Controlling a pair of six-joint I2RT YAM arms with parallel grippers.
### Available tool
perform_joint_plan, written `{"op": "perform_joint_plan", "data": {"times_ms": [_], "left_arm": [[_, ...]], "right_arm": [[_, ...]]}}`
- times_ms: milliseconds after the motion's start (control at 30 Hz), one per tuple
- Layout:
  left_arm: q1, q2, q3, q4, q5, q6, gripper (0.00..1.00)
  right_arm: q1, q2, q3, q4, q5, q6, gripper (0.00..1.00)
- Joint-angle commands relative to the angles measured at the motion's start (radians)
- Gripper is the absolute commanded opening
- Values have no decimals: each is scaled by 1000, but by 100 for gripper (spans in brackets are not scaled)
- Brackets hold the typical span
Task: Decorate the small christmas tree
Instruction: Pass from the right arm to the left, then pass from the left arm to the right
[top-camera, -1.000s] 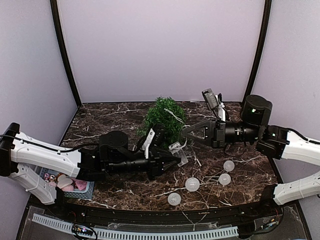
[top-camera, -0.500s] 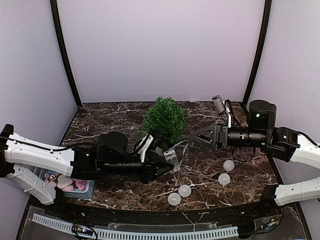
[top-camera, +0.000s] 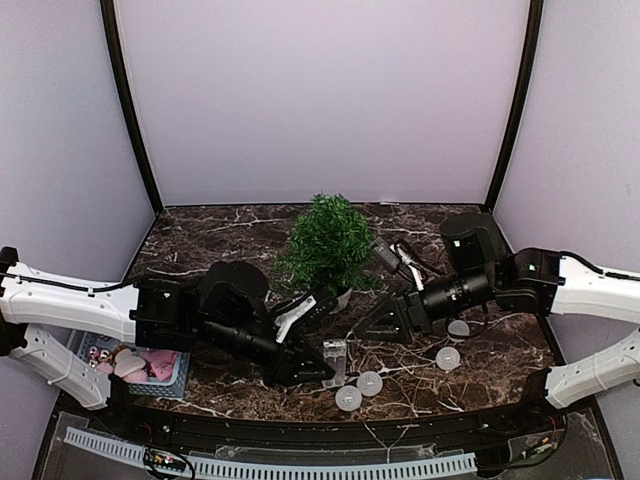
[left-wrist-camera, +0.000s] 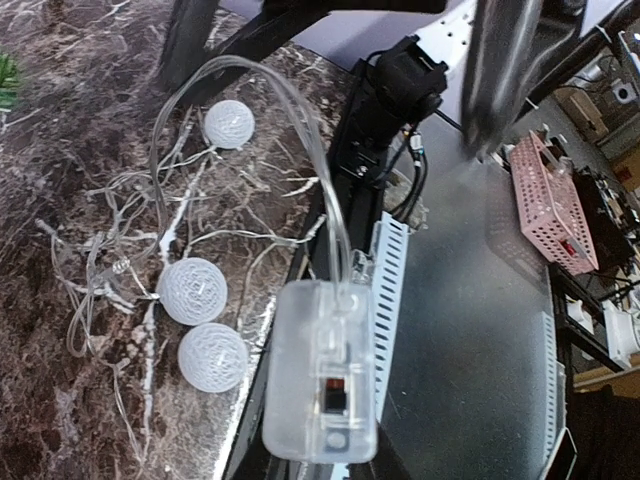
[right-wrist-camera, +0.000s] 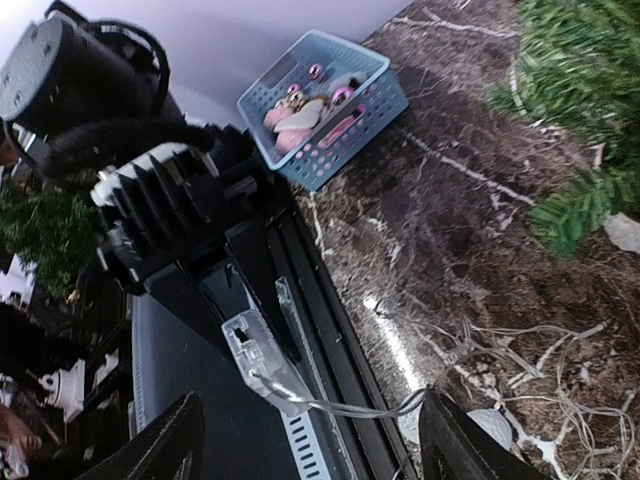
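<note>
The small christmas tree (top-camera: 328, 243) stands in its white pot at the middle back of the marble table (top-camera: 200, 240); its green branches also show in the right wrist view (right-wrist-camera: 585, 95). My left gripper (top-camera: 330, 362) is shut on the clear battery box (left-wrist-camera: 320, 370) of a light string and holds it over the table's near edge. A clear wire (left-wrist-camera: 300, 130) loops from the box to the white light balls (left-wrist-camera: 193, 291) on the table. My right gripper (top-camera: 385, 322) hangs open and low, right of the tree, with nothing between its dark fingers (right-wrist-camera: 460, 445).
A blue basket (top-camera: 135, 365) of pink ornaments sits at the near left corner. Loose balls lie near the front (top-camera: 348, 398) and at the right (top-camera: 448, 357). Tangled thin wire (left-wrist-camera: 110, 270) spreads over the marble. A black rail and white cable duct (top-camera: 300, 465) run along the near edge.
My right gripper opened beside the tree, drew back and dropped toward the table. My left gripper carried the battery box toward the near edge, and one ball rolled forward.
</note>
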Motion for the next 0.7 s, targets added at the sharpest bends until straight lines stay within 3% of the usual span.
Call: {"op": "perform_joint_plan", "data": {"times_ms": [0,433,667], "left_arm": [[-6,2,63,-97,136,16,7],[-6,34,122,-208,273,4,6],[-6,24,121,-186,303,-17,6]], "right_arm": [[38,64,46,36,-147,-63,74],[43,57,102,-75,-24,-179,84],[64,135,87,0,-154,-155,79]]}}
